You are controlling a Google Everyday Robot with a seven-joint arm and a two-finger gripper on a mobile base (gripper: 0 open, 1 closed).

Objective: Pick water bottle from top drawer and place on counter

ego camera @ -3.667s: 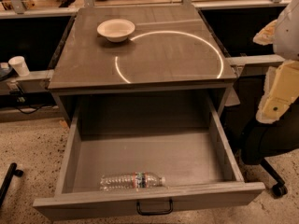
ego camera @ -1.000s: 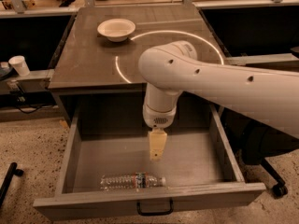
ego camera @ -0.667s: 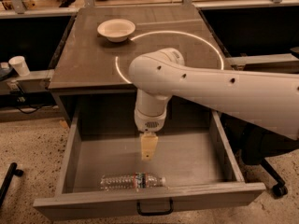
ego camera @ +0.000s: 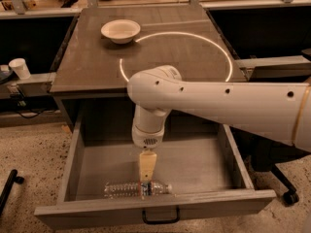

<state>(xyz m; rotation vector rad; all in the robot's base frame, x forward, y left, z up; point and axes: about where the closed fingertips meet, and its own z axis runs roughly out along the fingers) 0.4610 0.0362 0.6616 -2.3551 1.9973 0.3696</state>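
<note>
The water bottle, clear and ribbed with a label band and a white cap at its right end, lies on its side near the front wall of the open top drawer. My gripper hangs from the white arm straight down into the drawer. Its tip is just above the bottle's label band. The counter is the dark tabletop behind the drawer, with a glowing ring of light on it.
A white bowl sits on the counter's far left part. A white paper cup stands on a ledge at the left. A black handle is on the drawer front. A chair base is at the right.
The arm has swung in from the right over the drawer, then moved left and down. The gripper is now lower and closer to the bottle.
</note>
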